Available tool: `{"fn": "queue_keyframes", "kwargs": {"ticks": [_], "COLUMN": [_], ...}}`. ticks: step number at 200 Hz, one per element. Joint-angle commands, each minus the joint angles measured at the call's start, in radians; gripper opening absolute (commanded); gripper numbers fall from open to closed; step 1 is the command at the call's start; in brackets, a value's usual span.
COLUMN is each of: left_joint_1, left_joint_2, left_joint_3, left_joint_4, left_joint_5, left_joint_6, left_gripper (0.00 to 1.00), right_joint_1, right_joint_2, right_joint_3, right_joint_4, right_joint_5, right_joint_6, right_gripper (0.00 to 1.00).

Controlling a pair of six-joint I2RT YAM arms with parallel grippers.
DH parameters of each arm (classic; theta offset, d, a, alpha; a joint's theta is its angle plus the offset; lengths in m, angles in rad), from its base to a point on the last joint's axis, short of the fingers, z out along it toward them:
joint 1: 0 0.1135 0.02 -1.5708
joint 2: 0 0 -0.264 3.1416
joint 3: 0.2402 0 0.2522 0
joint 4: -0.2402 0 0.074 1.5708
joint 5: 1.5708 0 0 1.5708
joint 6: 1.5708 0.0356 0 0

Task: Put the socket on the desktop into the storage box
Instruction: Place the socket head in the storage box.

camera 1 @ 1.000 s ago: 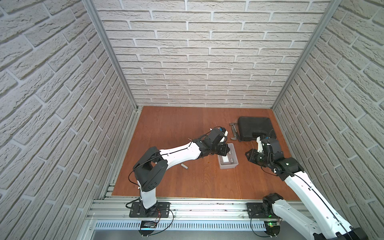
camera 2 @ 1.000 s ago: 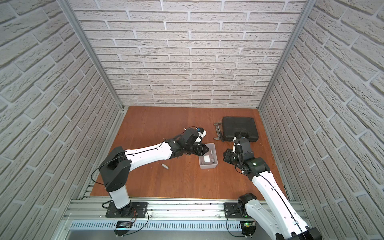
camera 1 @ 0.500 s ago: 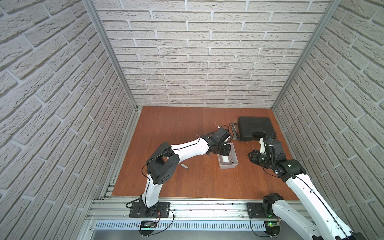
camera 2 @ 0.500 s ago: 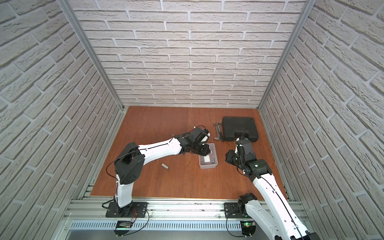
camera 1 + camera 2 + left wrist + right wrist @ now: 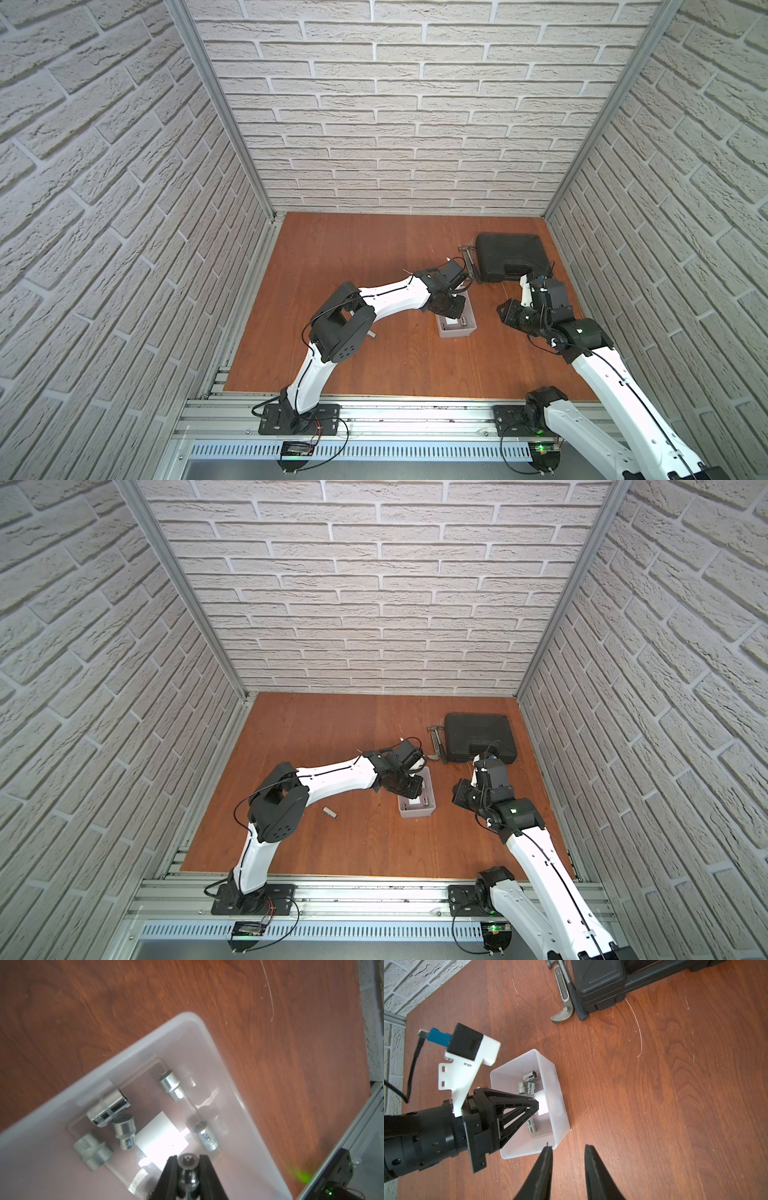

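Desktop (image 5: 332, 737), reddish wood grain. Loose socket (image 5: 330, 812), lying on the bare wood beside the left arm's elbow, well apart from the storage box (image 5: 417, 812). Left gripper (image 5: 188, 1160), poised over the box's open top. Held socket (image 5: 187, 1178), pinched between its jaws. Five more sockets (image 5: 123, 1132), lying on the box floor around a white patch. Grey metal tool (image 5: 563, 991), just beside the black case (image 5: 478, 737). Right gripper (image 5: 568, 1147), jaws spread with nothing between them, over bare wood near the box's corner.
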Motion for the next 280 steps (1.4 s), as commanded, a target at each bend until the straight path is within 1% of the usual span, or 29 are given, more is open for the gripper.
{"fn": "queue_keyframes", "kwargs": {"ticks": [1, 41, 70, 160, 222, 236, 247, 261, 280], "left_joint_1": [0.003, 0.017, 0.021, 0.021, 0.022, 0.022, 0.021, 0.019, 0.019], "left_joint_2": [0.000, -0.009, -0.015, -0.004, -0.006, -0.014, -0.026, -0.040, -0.059], "left_joint_3": [0.020, 0.002, -0.018, -0.025, -0.009, -0.015, -0.020, -0.022, -0.023], "left_joint_4": [-0.011, -0.010, 0.011, 0.058, 0.058, 0.069, 0.076, 0.079, 0.085], "left_joint_5": [-0.015, -0.031, -0.018, -0.003, 0.001, 0.010, 0.015, 0.008, 0.003], "left_joint_6": [0.023, 0.029, 0.027, 0.011, 0.021, 0.021, 0.023, 0.024, 0.024], "left_gripper": [0.00, 0.00, 0.00, 0.00, 0.00, 0.19, 0.29, 0.37, 0.42], "right_joint_1": [-0.008, -0.009, -0.009, -0.009, -0.009, -0.009, -0.008, -0.009, -0.009], "right_joint_2": [0.005, 0.017, 0.031, 0.045, 0.047, 0.043, 0.039, 0.039, 0.039], "right_joint_3": [0.015, 0.025, 0.027, 0.011, -0.005, -0.007, -0.008, -0.012, -0.015], "right_joint_4": [0.020, 0.015, 0.026, 0.063, 0.071, 0.073, 0.075, 0.077, 0.082], "right_joint_5": [-0.015, -0.014, -0.028, -0.074, -0.078, -0.079, -0.080, -0.083, -0.087], "right_joint_6": [-0.003, -0.006, 0.004, 0.026, 0.028, 0.025, 0.025, 0.024, 0.024], "right_gripper": [0.32, 0.32, 0.32, 0.32, 0.32, 0.32, 0.32, 0.32, 0.32]}}
